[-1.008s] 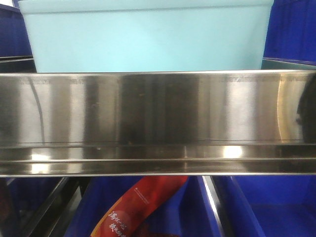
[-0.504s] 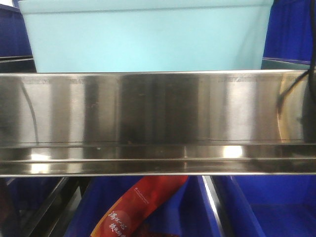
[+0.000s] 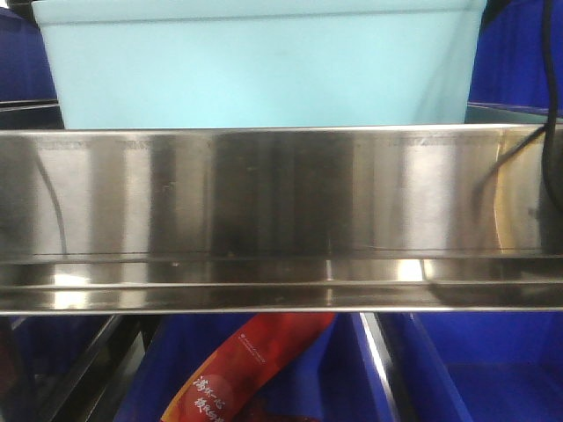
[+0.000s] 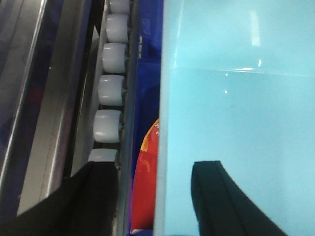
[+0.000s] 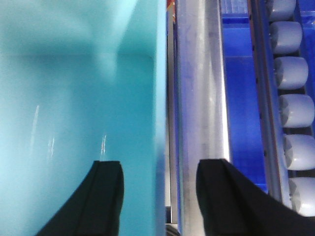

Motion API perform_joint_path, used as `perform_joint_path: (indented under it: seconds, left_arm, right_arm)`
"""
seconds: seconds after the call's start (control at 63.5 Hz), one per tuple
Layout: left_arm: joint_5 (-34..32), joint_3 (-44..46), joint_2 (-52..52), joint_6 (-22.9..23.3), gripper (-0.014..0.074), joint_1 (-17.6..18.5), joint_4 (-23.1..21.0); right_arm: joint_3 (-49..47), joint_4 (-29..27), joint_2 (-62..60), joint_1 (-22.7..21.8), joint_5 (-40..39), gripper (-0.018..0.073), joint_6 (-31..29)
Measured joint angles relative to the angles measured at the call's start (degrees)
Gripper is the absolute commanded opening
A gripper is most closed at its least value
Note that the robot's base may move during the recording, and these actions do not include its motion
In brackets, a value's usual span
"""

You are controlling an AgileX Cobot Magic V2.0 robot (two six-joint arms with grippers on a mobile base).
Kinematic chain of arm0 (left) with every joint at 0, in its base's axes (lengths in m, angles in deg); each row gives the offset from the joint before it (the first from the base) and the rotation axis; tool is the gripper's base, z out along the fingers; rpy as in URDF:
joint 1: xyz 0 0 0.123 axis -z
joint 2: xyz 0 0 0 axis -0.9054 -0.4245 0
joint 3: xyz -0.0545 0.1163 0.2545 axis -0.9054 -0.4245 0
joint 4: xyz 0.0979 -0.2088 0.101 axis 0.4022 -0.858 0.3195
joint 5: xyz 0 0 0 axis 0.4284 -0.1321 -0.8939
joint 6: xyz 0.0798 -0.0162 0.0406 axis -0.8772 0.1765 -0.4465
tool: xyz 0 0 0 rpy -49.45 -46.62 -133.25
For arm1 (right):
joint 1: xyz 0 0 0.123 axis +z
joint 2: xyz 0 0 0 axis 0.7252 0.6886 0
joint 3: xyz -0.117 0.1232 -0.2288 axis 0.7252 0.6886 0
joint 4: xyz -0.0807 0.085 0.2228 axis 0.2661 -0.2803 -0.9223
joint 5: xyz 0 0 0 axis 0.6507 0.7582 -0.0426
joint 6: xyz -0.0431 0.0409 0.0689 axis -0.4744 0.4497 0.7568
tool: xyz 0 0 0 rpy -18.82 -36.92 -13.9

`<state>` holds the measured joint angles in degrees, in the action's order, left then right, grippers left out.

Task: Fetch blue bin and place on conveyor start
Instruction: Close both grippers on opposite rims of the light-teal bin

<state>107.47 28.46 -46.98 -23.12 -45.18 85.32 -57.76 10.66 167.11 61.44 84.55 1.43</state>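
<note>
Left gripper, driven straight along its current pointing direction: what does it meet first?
Most likely the pale cyan plastic bin. Its thin side-wall rim runs between the open fingers of the left gripper, one finger over the tub's inside, the other outside above the grey rollers. Depth is unclear.

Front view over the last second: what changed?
A dark cable has come into view at the right edge, and its reflection has crept leftward across the steel rail. The blue bin stayed put behind the rail.

blue bin (image 5: pixel 74 98), right claw (image 5: pixel 160 166) astride (seemingly open)
</note>
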Motion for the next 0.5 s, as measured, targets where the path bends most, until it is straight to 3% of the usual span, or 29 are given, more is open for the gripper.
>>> perform_joint_path:
  seconds: [0.504]
  left_arm:
    - [0.45,0.00,-0.59,0.00,0.0263,0.00,-0.49]
  right_arm:
    - [0.00,-0.78,0.39,0.00,-0.58,0.0244,0.00]
